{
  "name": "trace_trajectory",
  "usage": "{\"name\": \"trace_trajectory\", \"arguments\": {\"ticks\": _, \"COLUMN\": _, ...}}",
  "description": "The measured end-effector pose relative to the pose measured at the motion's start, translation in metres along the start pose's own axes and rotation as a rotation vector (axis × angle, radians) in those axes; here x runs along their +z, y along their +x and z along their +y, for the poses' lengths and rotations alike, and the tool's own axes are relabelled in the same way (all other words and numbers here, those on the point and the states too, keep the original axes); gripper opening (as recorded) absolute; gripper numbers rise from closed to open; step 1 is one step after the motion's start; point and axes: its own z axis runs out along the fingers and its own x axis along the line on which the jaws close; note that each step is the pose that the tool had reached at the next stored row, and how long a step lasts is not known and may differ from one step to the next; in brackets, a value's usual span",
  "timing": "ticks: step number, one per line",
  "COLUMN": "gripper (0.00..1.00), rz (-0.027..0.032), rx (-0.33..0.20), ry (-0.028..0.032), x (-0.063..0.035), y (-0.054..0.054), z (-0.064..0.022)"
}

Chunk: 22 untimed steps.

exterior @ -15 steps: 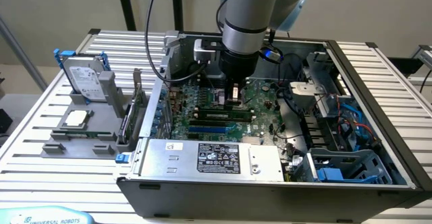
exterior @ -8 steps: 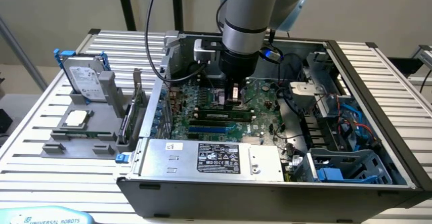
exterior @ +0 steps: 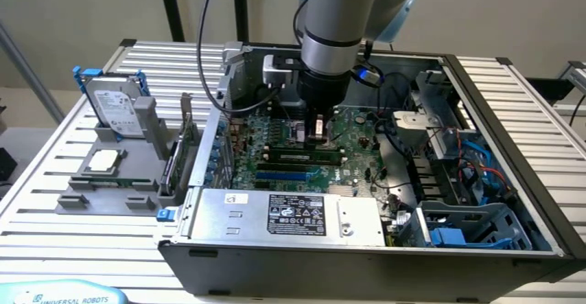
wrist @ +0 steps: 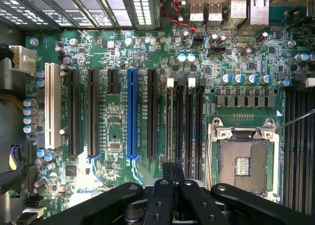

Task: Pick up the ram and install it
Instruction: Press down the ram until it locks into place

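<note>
The ram (exterior: 300,156) is a slim green stick with dark chips, standing in one of the black slots of the motherboard (exterior: 357,129) inside the open computer case. My gripper (exterior: 316,136) hangs from the arm straight over the board, just behind the ram. I cannot tell whether it touches the stick. In the wrist view my gripper (wrist: 172,170) has its black fingers pressed together with nothing between them, above the long slots (wrist: 184,121) with white latches.
A grey holder (exterior: 92,197) on the exterior view's left carries a hard drive (exterior: 119,108), a square silver processor chip (exterior: 106,160) and an upright expansion card (exterior: 183,146). The power supply (exterior: 284,215), cables and a drive cage (exterior: 467,228) crowd the case. Beside the slots lies the bare processor socket (wrist: 242,161).
</note>
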Motion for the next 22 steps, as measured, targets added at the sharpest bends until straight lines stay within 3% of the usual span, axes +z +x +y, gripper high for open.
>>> {"name": "trace_trajectory", "arguments": {"ticks": 4, "gripper": 0.11, "rz": 0.0000, "rx": 0.000, "ry": 0.0012, "x": 0.0031, "y": 0.000, "z": 0.0010}}
{"name": "trace_trajectory", "arguments": {"ticks": 13, "gripper": 0.11, "rz": 0.0002, "rx": 0.000, "ry": 0.0142, "x": 0.0128, "y": 0.000, "z": 0.0028}}
{"name": "trace_trajectory", "arguments": {"ticks": 16, "gripper": 0.11, "rz": -0.0002, "rx": 0.000, "ry": 0.0147, "x": 0.0130, "y": 0.000, "z": 0.0029}}
{"name": "trace_trajectory", "arguments": {"ticks": 19, "gripper": 0.11, "rz": -0.0030, "rx": 0.000, "ry": 0.0163, "x": 0.0073, "y": 0.000, "z": 0.0030}}
{"name": "trace_trajectory", "arguments": {"ticks": 22, "gripper": 0.11, "rz": -0.0007, "rx": 0.000, "ry": 0.0148, "x": -0.0031, "y": 0.000, "z": 0.0036}}
